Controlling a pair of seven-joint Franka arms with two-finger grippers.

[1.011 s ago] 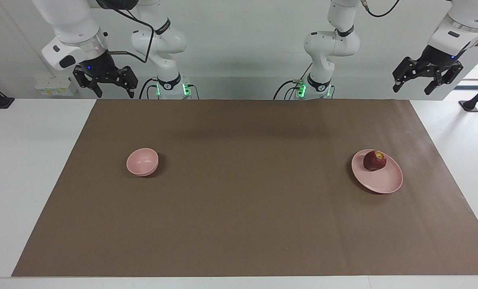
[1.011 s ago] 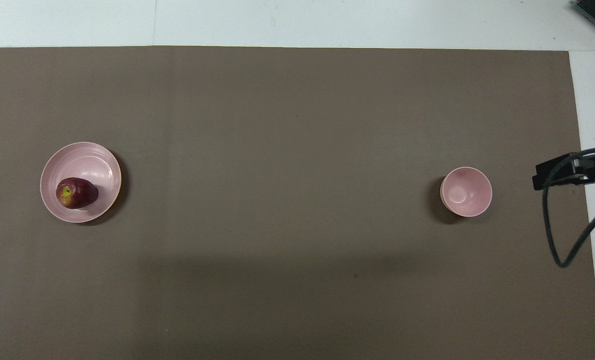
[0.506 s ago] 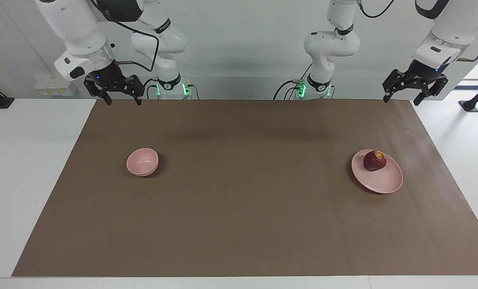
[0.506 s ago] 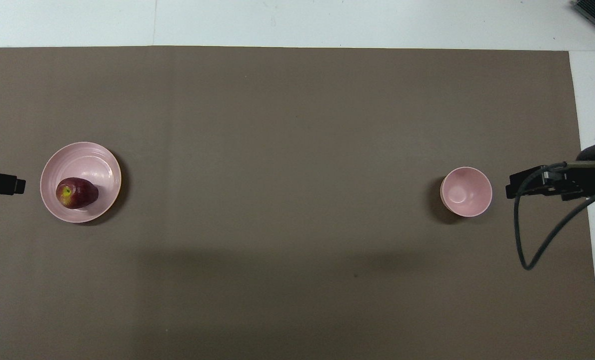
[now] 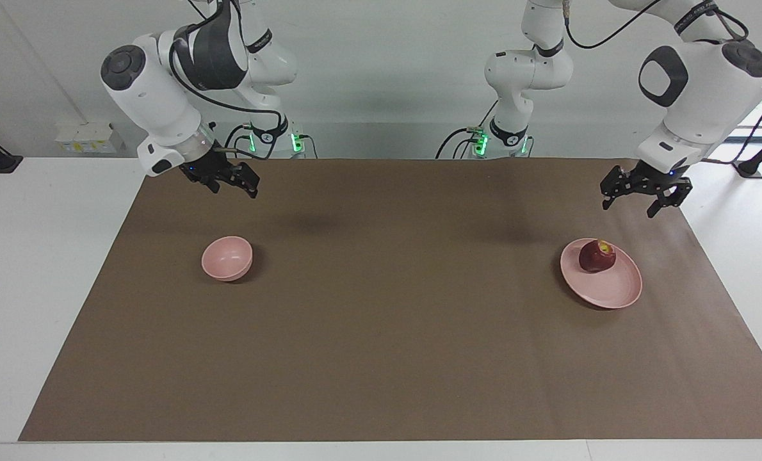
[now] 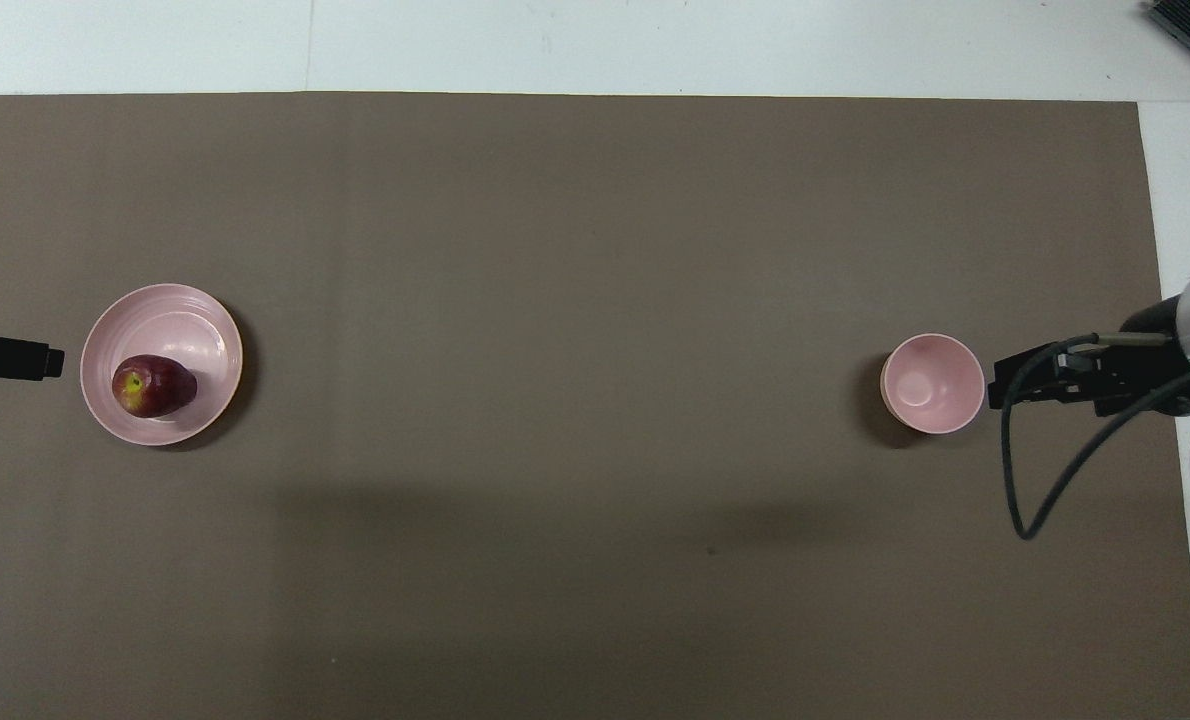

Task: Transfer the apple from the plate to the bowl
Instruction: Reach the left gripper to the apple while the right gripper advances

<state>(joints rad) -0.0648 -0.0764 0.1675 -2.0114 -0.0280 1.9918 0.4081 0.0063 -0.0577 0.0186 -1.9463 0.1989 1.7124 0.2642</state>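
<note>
Both arms lower and swing inward over the brown mat: open left gripper (image 5: 636,199) now hangs above small dark red apple (image 5: 597,255); open right gripper (image 5: 234,186) above deep pink bowl (image 5: 227,257).

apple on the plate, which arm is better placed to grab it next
Left. The apple lies on the plate at the left arm's end of the table, and the left gripper hangs open in the air just beside it. The right gripper, also open, is up by the bowl.
</note>
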